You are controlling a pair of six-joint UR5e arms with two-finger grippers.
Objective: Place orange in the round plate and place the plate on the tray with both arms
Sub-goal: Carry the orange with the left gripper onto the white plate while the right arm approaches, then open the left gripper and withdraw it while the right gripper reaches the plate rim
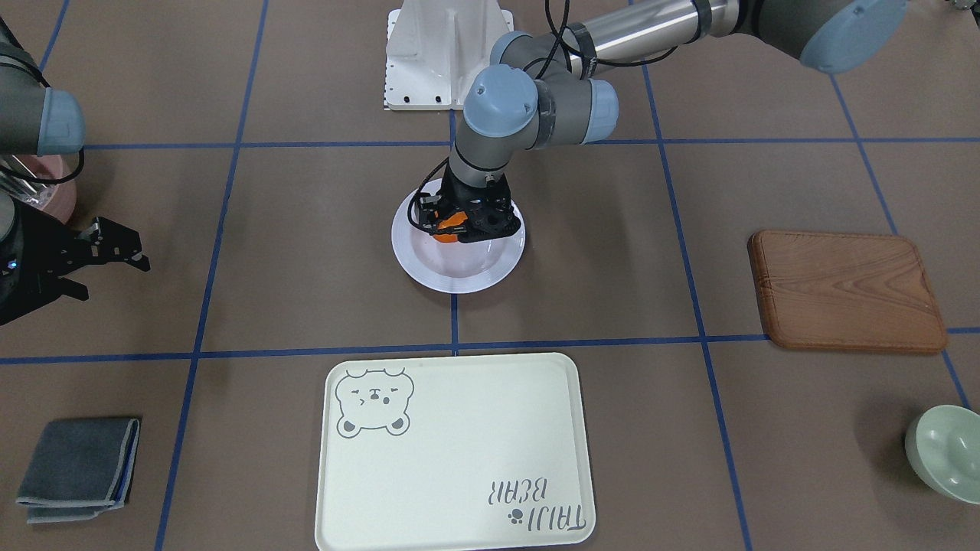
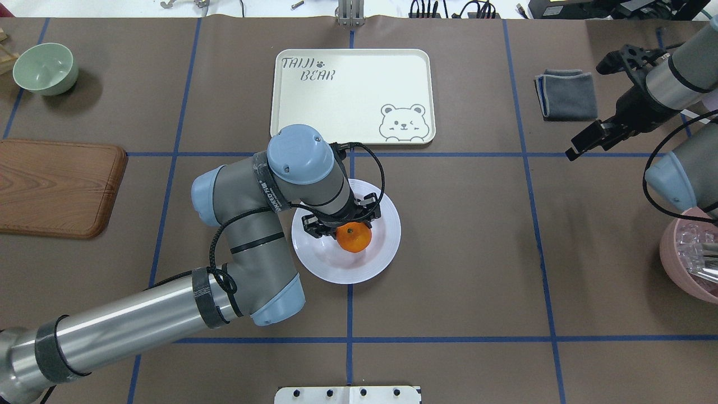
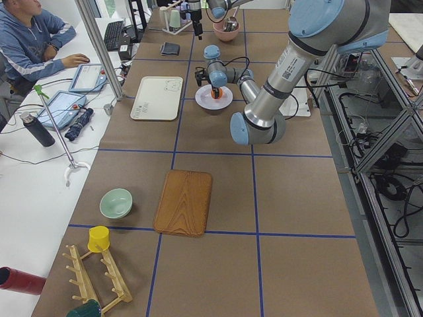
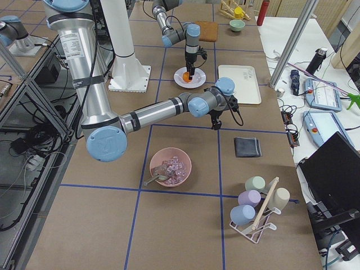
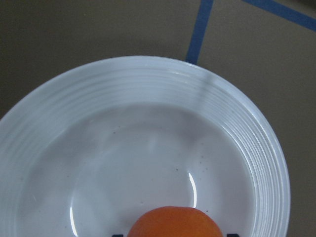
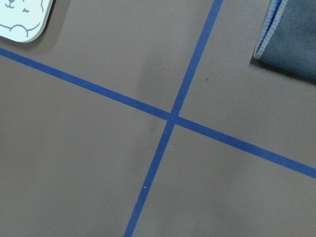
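Observation:
The orange (image 2: 354, 238) sits between the fingers of my left gripper (image 2: 343, 224), which is shut on it over the hollow of the round plate (image 2: 387, 224). In the left wrist view the orange (image 5: 175, 224) shows at the bottom edge, low over the plate (image 5: 148, 79); I cannot tell whether they touch. The plate (image 1: 459, 283) stands at mid table, with the cream tray (image 1: 459, 444) bare just beyond it. My right gripper (image 1: 115, 279) hangs open and empty, far off to the side near the grey cloth (image 2: 566, 92).
A brown wooden board (image 1: 846, 291) and a pale green bowl (image 1: 945, 451) lie on the left arm's side. A pink bowl (image 2: 690, 258) with clear pieces stands beside the right arm's forearm. A person sits at a desk beyond the table.

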